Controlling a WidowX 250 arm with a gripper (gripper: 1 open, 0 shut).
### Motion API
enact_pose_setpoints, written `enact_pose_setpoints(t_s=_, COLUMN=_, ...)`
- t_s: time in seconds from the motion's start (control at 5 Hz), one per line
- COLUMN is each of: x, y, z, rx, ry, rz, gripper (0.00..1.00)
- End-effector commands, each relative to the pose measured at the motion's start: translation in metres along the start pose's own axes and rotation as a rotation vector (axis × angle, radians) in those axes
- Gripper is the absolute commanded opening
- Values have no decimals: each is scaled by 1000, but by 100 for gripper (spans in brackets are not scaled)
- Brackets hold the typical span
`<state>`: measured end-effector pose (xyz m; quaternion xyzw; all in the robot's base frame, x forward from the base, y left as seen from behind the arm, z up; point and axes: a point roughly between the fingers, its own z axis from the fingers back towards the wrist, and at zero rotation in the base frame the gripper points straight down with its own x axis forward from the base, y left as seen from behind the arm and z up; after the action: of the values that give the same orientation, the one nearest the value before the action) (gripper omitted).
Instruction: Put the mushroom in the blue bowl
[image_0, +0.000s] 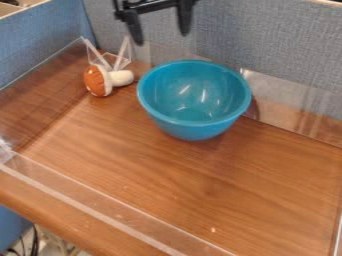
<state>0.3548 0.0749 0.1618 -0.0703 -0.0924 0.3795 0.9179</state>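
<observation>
The mushroom (100, 78) lies on its side at the back left of the wooden table, orange-brown cap to the left and white stem pointing right. To its right stands the blue bowl (194, 98), upright with nothing inside. High above the back of the table, my gripper (159, 34) hangs open with its two dark fingers (131, 26) spread wide and nothing between them. It is above the gap between mushroom and bowl, well clear of both.
A clear acrylic wall (80, 205) rims the wooden table (174, 180) on all sides. Blue fabric panels (40, 45) stand behind it at the back and left. Bare wood stretches in front of the bowl.
</observation>
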Motion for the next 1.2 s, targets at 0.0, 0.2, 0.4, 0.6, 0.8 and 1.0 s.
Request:
enact_pose_setpoints(t_s=0.0, x=13, y=15, z=16, rx=-14, ry=-80, rz=85, gripper=100)
enact_pose_setpoints(t_s=0.2, x=25, y=31, z=6, rx=9, ry=-94, rz=158, gripper=100)
enact_pose_setpoints(t_s=0.4, x=36, y=43, z=-6, rx=29, ry=-106, rz=219, gripper=100)
enact_pose_setpoints(t_s=0.6, x=46, y=53, z=-20, rx=48, ry=-114, rz=269, gripper=100)
enact_pose_setpoints(t_s=0.8, x=55, y=61, z=-34, rx=70, ry=-122, rz=319, gripper=100)
enact_pose_setpoints(t_s=1.0, x=61, y=65, z=-46, rx=90, ry=-126, rz=342, gripper=100)
